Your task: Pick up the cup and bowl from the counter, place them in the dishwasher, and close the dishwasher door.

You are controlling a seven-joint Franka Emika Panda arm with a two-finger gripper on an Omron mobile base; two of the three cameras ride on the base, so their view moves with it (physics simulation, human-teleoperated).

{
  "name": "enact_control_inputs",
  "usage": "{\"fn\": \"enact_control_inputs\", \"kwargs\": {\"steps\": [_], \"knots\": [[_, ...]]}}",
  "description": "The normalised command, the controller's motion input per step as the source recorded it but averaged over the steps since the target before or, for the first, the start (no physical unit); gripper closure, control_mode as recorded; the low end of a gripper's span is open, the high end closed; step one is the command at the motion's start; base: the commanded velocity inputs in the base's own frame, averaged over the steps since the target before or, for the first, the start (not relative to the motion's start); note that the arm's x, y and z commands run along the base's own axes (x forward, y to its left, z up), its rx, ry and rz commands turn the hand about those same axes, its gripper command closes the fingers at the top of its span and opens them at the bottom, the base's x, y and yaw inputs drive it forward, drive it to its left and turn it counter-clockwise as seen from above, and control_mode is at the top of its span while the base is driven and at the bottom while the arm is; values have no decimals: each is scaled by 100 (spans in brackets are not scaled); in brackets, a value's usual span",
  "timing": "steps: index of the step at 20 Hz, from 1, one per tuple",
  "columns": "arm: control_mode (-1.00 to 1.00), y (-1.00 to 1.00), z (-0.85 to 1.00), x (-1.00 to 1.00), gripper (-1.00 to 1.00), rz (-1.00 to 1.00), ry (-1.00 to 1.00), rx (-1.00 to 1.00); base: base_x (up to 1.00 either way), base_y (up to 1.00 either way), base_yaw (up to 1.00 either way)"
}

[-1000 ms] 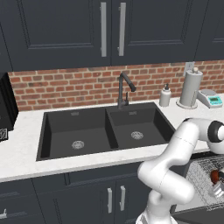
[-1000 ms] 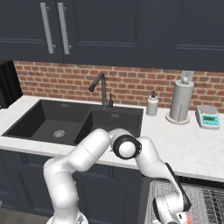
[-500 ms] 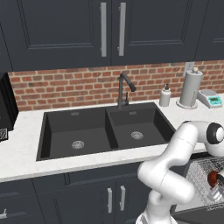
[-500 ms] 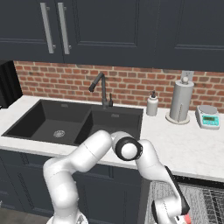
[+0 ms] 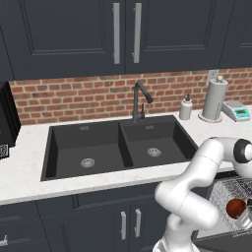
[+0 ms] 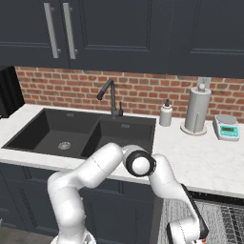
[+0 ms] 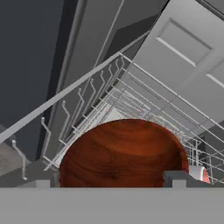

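A red-brown wooden bowl (image 7: 122, 153) lies in the dishwasher's grey wire rack (image 7: 109, 100), right in front of my gripper (image 7: 109, 180). The fingertips (image 7: 177, 177) stand wide apart on either side of the bowl, so the gripper is open. In the left base view the bowl (image 5: 236, 207) sits in the rack (image 5: 229, 189) below the counter (image 5: 29, 172), with my hand just beside it. A small red and white thing, likely the cup (image 7: 200, 173), peeks out behind the right fingertip. The pale inner face of the dishwasher door (image 7: 188, 65) lies beyond the rack.
A black double sink (image 5: 113, 147) with a tap (image 5: 139, 101) is set into the counter. A soap bottle (image 6: 166, 114), a paper towel roll (image 6: 196, 110) and a small scale (image 6: 226, 127) stand at the back right. Dark cabinets hang above.
The fingers have spread wide apart and let go of the bowl. The bowl has settled slightly lower in the rack. The arm has hardly moved.
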Motion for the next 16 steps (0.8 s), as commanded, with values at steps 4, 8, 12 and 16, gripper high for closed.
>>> {"fn": "enact_control_inputs", "kwargs": {"steps": [4, 8, 12, 16], "knots": [[-100, 0, 21, -24, -100, 0, -5, 0, 0, 0, 0], [-100, -6, 56, -11, -100, -1, 3, 0, 0, 0, 0], [-100, 0, 91, -16, -100, -12, 40, 0, 0, 0, 0], [-100, -20, 97, -16, -100, -19, 62, 0, 0, 0, 0]]}}
